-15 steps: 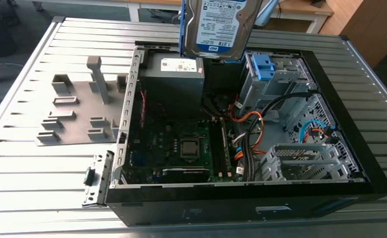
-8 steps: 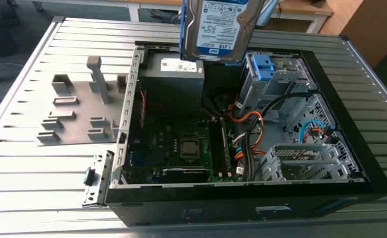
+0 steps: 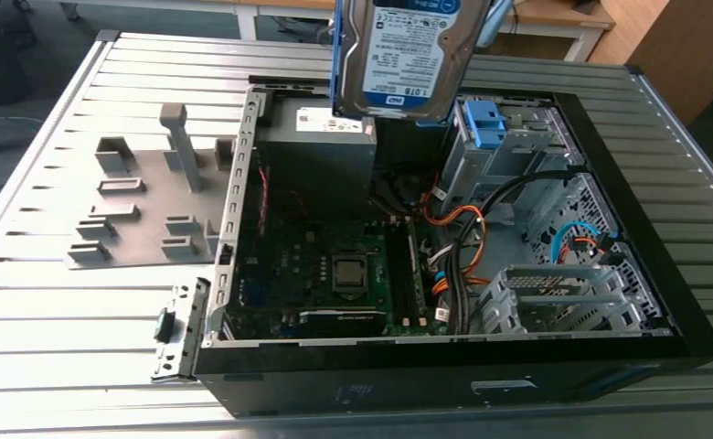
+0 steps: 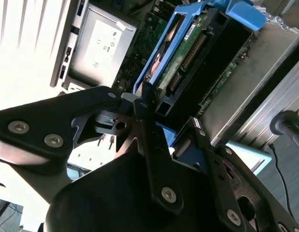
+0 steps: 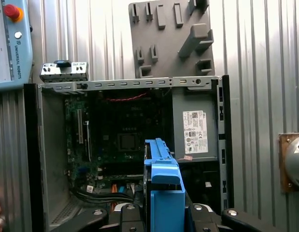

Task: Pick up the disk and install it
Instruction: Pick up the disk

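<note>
Silver-grey with a white and blue label, the disk (image 3: 399,55) hangs on end at the top of the exterior view, clear of the table and above the far end of the open computer case (image 3: 393,389). Under it lies the grey power supply (image 3: 320,142) with its white sticker. Just to the exterior view's right of that, a blue bracket (image 3: 484,123) sits in the drive bay. The motherboard (image 3: 332,265) covers the case floor, with orange and black cables (image 3: 466,247) beside it. A grey fixture plate (image 3: 137,210) lies on the ribbed metal table (image 3: 39,320), to the exterior view's left of the case.

In the second wrist view the gripper (image 4: 171,123) has its black fingers (image 4: 154,159) closed tight on the disk (image 4: 188,53), one on each side of its blue frame. The disk's green circuit board faces the camera, and the power supply (image 4: 98,41) lies beyond it, apart.

In the first wrist view the disk (image 5: 161,188) is seen edge-on, blue frame foremost, held over the open case (image 5: 31,145). The motherboard (image 5: 125,137) and power supply (image 5: 195,128) lie inside the case, the fixture plate (image 5: 173,34) lies past it, and a control pendant (image 5: 11,43) with a red button rests near one corner.
</note>
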`<move>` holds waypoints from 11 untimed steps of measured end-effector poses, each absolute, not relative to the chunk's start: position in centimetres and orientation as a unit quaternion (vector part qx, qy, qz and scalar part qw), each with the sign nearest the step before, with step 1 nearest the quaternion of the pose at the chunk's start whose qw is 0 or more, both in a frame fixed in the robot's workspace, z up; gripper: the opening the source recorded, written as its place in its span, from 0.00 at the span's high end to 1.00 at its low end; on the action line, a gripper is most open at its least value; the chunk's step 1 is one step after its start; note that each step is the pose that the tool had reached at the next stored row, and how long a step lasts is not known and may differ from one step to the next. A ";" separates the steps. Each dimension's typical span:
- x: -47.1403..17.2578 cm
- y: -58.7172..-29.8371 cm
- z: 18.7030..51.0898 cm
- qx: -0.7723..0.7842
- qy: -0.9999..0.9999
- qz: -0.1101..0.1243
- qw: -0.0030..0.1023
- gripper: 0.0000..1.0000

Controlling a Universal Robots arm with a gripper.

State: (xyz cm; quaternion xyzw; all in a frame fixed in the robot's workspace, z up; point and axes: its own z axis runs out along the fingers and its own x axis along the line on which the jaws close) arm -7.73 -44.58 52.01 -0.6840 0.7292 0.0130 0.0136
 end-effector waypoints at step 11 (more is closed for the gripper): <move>-7.7 -45.6 52.0 -0.684 0.729 0.013 0.014 0.64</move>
